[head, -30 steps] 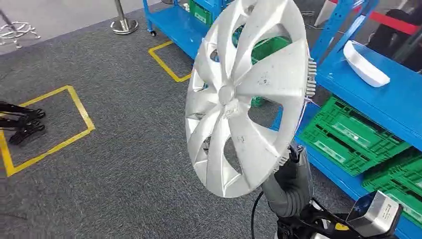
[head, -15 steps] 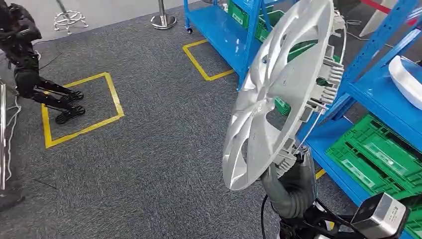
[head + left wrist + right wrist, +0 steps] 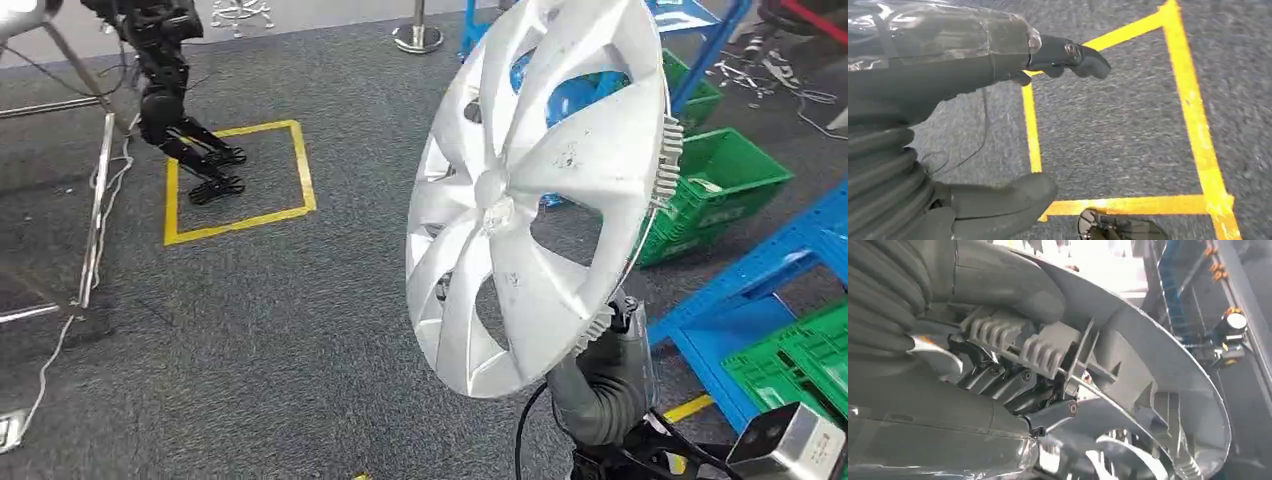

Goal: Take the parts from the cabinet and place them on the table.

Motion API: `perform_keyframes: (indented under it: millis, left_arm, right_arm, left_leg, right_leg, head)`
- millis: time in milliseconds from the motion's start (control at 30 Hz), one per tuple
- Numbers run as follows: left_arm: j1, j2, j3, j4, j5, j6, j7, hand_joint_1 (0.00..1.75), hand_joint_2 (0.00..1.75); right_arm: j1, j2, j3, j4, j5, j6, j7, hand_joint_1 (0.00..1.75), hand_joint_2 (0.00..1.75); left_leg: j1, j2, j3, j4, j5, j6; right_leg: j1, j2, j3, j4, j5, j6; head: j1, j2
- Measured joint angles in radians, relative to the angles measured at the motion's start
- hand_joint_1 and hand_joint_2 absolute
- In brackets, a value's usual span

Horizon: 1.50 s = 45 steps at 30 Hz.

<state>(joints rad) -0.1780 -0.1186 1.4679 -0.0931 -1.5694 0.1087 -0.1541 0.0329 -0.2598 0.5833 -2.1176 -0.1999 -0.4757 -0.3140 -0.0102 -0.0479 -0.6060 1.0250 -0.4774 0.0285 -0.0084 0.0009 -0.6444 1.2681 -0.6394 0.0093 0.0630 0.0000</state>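
A large silver wheel cover (image 3: 540,190) stands upright in front of me in the head view, lifted off the floor. My right hand (image 3: 612,340) grips its lower rim from below. In the right wrist view the thumb lies over the wheel cover's (image 3: 1158,390) edge while the dark fingers (image 3: 1043,412) hook into the ribbed clips on its back. My left hand (image 3: 1013,120) hangs over grey carpet, holding nothing, its thumb and fingers apart.
Blue shelving (image 3: 760,290) with green crates (image 3: 715,180) stands on the right. Another dark robot (image 3: 165,90) stands in a yellow floor square (image 3: 240,180) at the back left, next to a metal frame (image 3: 95,200). A stanchion base (image 3: 418,38) sits behind on grey carpet.
The whole view has swung leftward, so the shelving slid to the right and the dark robot came further in. The wheel cover stays in my right hand, now turned more face-on.
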Motion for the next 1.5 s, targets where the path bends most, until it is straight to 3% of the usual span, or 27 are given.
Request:
perform_keyframes:
  millis: [67, 100, 133, 267, 300, 333, 400, 467, 533, 567, 600, 633, 667, 767, 800, 867, 933, 1000, 1067, 1100, 1133, 1267, 1300, 1333, 1367, 1433, 1500]
  left_arm:
    - [0.0, -0.002, 0.0, 0.0, 0.0, 0.0, 0.0, 0.0, 1.75]
    - [0.0, -0.004, 0.0, 0.0, 0.0, -0.001, 0.0, 0.0, 1.75]
    - [-0.002, -0.006, 0.0, 0.0, 0.0, -0.001, 0.0, 0.0, 1.75]
    - [0.005, -0.004, 0.0, 0.0, 0.002, -0.001, 0.0, 0.0, 1.75]
    - [0.006, -0.002, 0.0, 0.0, 0.003, -0.001, 0.0, 0.0, 1.75]
    - [0.004, -0.001, 0.0, 0.0, 0.004, -0.003, 0.0, 0.0, 1.75]
    - [0.001, 0.0, 0.0, 0.0, 0.005, -0.007, 0.0, 0.0, 1.75]
    - [0.005, 0.0, 0.0, 0.0, 0.005, -0.01, 0.0, 0.0, 1.75]
    - [0.007, 0.004, 0.0, 0.0, 0.006, -0.01, 0.0, 0.0, 1.75]
    - [0.006, 0.006, 0.0, 0.0, 0.007, -0.011, 0.0, 0.0, 1.75]
    - [0.006, 0.007, 0.0, 0.0, 0.008, -0.011, 0.0, 0.0, 1.75]
    - [0.004, 0.006, 0.0, 0.0, 0.008, -0.013, 0.0, 0.0, 1.75]
    - [0.004, 0.006, 0.0, 0.0, 0.008, -0.014, 0.0, 0.0, 1.75]
    - [0.003, 0.011, 0.0, 0.0, 0.008, -0.014, 0.008, 0.0, 1.75]
    - [0.004, 0.013, 0.0, 0.0, 0.007, -0.014, 0.011, 0.0, 1.75]
    - [0.001, 0.014, 0.0, 0.0, 0.006, -0.013, 0.013, 0.0, 1.75]
    - [0.0, 0.014, 0.0, 0.0, 0.003, -0.014, 0.013, 0.0, 1.75]
    - [0.002, 0.015, 0.0, 0.0, 0.002, -0.014, 0.013, 0.0, 1.75]
    - [0.002, 0.015, 0.0, 0.0, 0.002, -0.013, 0.013, 0.0, 1.75]
    - [0.002, 0.014, 0.0, 0.0, 0.002, -0.013, 0.013, 0.0, 1.75]
    - [0.001, 0.01, 0.0, 0.0, 0.002, -0.013, 0.013, 0.0, 1.75]
    - [0.006, 0.008, 0.0, 0.0, 0.001, -0.013, 0.008, 0.0, 1.75]
    - [0.008, 0.01, 0.0, 0.0, 0.001, -0.013, 0.007, 0.0, 1.75]
    - [0.008, 0.009, 0.0, 0.0, 0.001, -0.013, 0.006, 0.0, 1.75]
    - [0.007, 0.008, 0.0, 0.0, 0.001, -0.013, 0.004, 0.0, 1.75]
    - [0.004, 0.007, 0.0, 0.0, 0.0, -0.013, 0.004, 0.0, 1.75]
    - [0.007, 0.008, 0.0, 0.0, 0.0, -0.013, 0.004, 0.0, 1.75]
  right_arm:
    - [-0.002, 0.0, 0.0, 0.0, 0.0, 0.001, 0.0, 1.75, 1.75]
    - [-0.003, 0.0, 0.0, 0.0, 0.0, 0.001, 0.0, 1.75, 1.75]
    - [-0.002, 0.0, 0.0, -0.001, 0.0, 0.002, 0.0, 1.75, 1.75]
    - [-0.013, 0.0, 0.0, -0.002, 0.0, 0.006, 0.0, 1.75, 1.75]
    - [-0.016, 0.002, 0.002, -0.001, 0.0, 0.008, 0.0, 1.75, 1.75]
    - [-0.015, 0.004, 0.002, 0.0, 0.0, 0.01, -0.001, 1.75, 1.75]
    - [-0.014, 0.004, 0.003, 0.005, 0.0, 0.011, 0.0, 1.75, 1.75]
    - [-0.014, 0.004, 0.003, 0.01, 0.0, 0.011, -0.001, 1.75, 1.75]
    - [-0.015, 0.004, 0.003, 0.01, 0.0, 0.011, -0.001, 1.75, 1.75]
    - [-0.015, 0.005, 0.003, 0.01, 0.0, 0.012, -0.001, 1.75, 1.75]
    - [-0.017, 0.006, 0.003, 0.01, 0.0, 0.012, -0.001, 1.75, 1.75]
    - [-0.018, 0.007, 0.003, 0.01, -0.001, 0.012, 0.0, 1.75, 1.75]
    - [-0.018, 0.007, 0.004, 0.01, 0.0, 0.013, -0.001, 1.75, 1.75]
    - [-0.022, 0.01, 0.006, 0.012, -0.001, 0.016, -0.002, 1.75, 1.75]
    - [-0.023, 0.01, 0.006, 0.012, -0.002, 0.018, -0.002, 1.75, 1.75]
    - [-0.019, 0.01, 0.008, 0.012, -0.003, 0.019, -0.007, 1.75, 1.75]
    - [-0.017, 0.01, 0.008, 0.015, -0.007, 0.019, -0.01, 1.75, 1.75]
    - [-0.017, 0.01, 0.008, 0.019, -0.009, 0.019, -0.011, 1.75, 1.75]
    - [-0.017, 0.01, 0.008, 0.021, -0.01, 0.021, -0.012, 1.75, 1.75]
    - [-0.018, 0.01, 0.008, 0.021, -0.01, 0.021, -0.012, 1.75, 1.75]
    - [-0.017, 0.01, 0.008, 0.021, -0.01, 0.021, -0.013, 1.75, 1.75]
    - [-0.022, 0.01, 0.008, 0.021, -0.011, 0.023, -0.015, 1.75, 1.75]
    - [-0.025, 0.01, 0.008, 0.021, -0.012, 0.024, -0.015, 1.75, 1.75]
    - [-0.024, 0.011, 0.009, 0.023, -0.013, 0.024, -0.016, 1.75, 1.75]
    - [-0.024, 0.011, 0.008, 0.022, -0.013, 0.025, -0.018, 1.75, 1.75]
    - [-0.022, 0.011, 0.008, 0.026, -0.014, 0.025, -0.018, 1.75, 1.75]
    - [-0.022, 0.011, 0.008, 0.027, -0.014, 0.025, -0.018, 1.75, 1.75]
  left_leg:
    - [-0.002, -0.029, 0.007, 0.0, 0.0, 0.0]
    - [0.0, -0.041, 0.006, -0.001, 0.001, 0.0]
    - [-0.003, -0.056, 0.002, 0.004, 0.002, -0.002]
    - [-0.003, -0.089, -0.007, -0.008, 0.014, -0.025]
    - [-0.01, 0.0, -0.015, 0.011, -0.005, -0.025]
    - [-0.006, 0.043, -0.042, 0.064, -0.044, -0.033]
    - [0.01, 0.051, -0.11, 0.204, -0.112, -0.048]
    - [0.022, 0.05, -0.145, 0.278, -0.123, -0.061]
    - [0.032, 0.064, -0.086, 0.172, -0.054, -0.074]
    - [0.035, 0.087, -0.029, 0.072, -0.01, -0.079]
    - [0.033, 0.143, 0.003, 0.003, -0.006, -0.082]
    - [0.026, 0.155, 0.005, 0.005, -0.008, -0.066]
    - [0.021, 0.146, 0.001, 0.008, -0.01, -0.047]
    - [0.018, 0.109, -0.005, 0.004, -0.005, -0.025]
    - [0.021, 0.096, -0.003, 0.001, -0.003, -0.018]
    - [0.019, 0.072, -0.003, 0.002, -0.001, -0.007]
    - [0.012, 0.043, -0.004, 0.002, 0.0, -0.001]
    - [0.006, 0.012, -0.002, 0.002, 0.002, 0.001]
    - [0.002, -0.019, 0.002, 0.002, 0.002, 0.002]
    - [0.003, -0.032, 0.004, 0.002, 0.003, 0.002]
    - [0.0, -0.045, -0.001, 0.004, 0.005, -0.002]
    - [0.01, -0.089, -0.017, -0.003, 0.019, -0.025]
    - [0.008, -0.043, -0.018, 0.01, 0.008, -0.022]
    - [-0.001, 0.044, -0.031, 0.034, -0.017, -0.029]
    - [0.004, 0.064, -0.06, 0.094, -0.059, -0.037]
    - [0.016, 0.055, -0.134, 0.251, -0.129, -0.049]
    - [0.025, 0.049, -0.152, 0.289, -0.122, -0.062]
  right_leg:
    - [0.009, 0.03, 0.064, -0.16, 0.102, -0.019]
    - [0.012, 0.076, 0.088, -0.225, 0.125, -0.03]
    - [0.009, 0.08, 0.098, -0.244, 0.125, -0.032]
    - [0.006, 0.039, 0.114, -0.282, 0.13, -0.036]
    - [0.006, 0.026, 0.125, -0.297, 0.137, -0.037]
    - [0.007, 0.012, 0.128, -0.303, 0.141, -0.041]
    - [0.009, -0.017, 0.127, -0.301, 0.138, -0.04]
    - [0.008, -0.045, 0.127, -0.299, 0.135, -0.037]
    - [0.002, -0.069, 0.128, -0.292, 0.128, -0.026]
    - [-0.001, -0.08, 0.129, -0.285, 0.122, -0.019]
    - [0.001, -0.087, 0.129, -0.278, 0.115, -0.011]
    - [0.007, -0.093, 0.127, -0.271, 0.109, -0.002]
    - [0.006, -0.099, 0.128, -0.272, 0.108, 0.001]
    - [-0.001, -0.126, 0.134, -0.274, 0.102, 0.014]
    - [-0.006, -0.094, 0.131, -0.261, 0.086, 0.021]
    - [-0.007, -0.023, 0.078, -0.136, 0.01, 0.019]
    - [-0.007, -0.007, 0.001, 0.022, -0.053, 0.016]
    - [-0.004, -0.002, -0.016, 0.04, -0.025, 0.004]
    - [0.003, 0.013, 0.041, -0.102, 0.074, -0.013]
    - [0.008, 0.041, 0.08, -0.196, 0.123, -0.023]
    - [0.007, 0.091, 0.098, -0.238, 0.118, -0.033]
    - [0.01, 0.055, 0.109, -0.267, 0.125, -0.032]
    - [0.002, 0.038, 0.117, -0.287, 0.136, -0.031]
    - [0.004, 0.029, 0.124, -0.297, 0.139, -0.034]
    - [0.005, 0.014, 0.124, -0.299, 0.141, -0.037]
    - [0.005, -0.018, 0.124, -0.298, 0.139, -0.036]
    - [0.002, -0.045, 0.124, -0.296, 0.136, -0.03]
  head:
    - [0.003, 0.0]
    - [0.003, 0.0]
    - [-0.002, 0.0]
    - [0.003, 0.0]
    - [-0.001, 0.0]
    - [-0.016, 0.0]
    - [-0.021, 0.0]
    - [-0.026, 0.0]
    - [-0.03, 0.0]
    - [-0.032, 0.0]
    - [-0.034, 0.0]
    - [-0.039, 0.0]
    - [-0.035, 0.0]
    - [-0.033, 0.0]
    - [-0.028, 0.0]
    - [-0.017, 0.0]
    - [-0.003, 0.0]
    - [0.005, 0.0]
    - [0.006, 0.0]
    - [0.007, 0.0]
    - [0.0, 0.0]
    - [0.007, 0.0]
    - [0.004, 0.0]
    - [-0.007, 0.0]
    - [-0.016, 0.0]
    - [-0.022, 0.0]
    - [-0.026, 0.0]
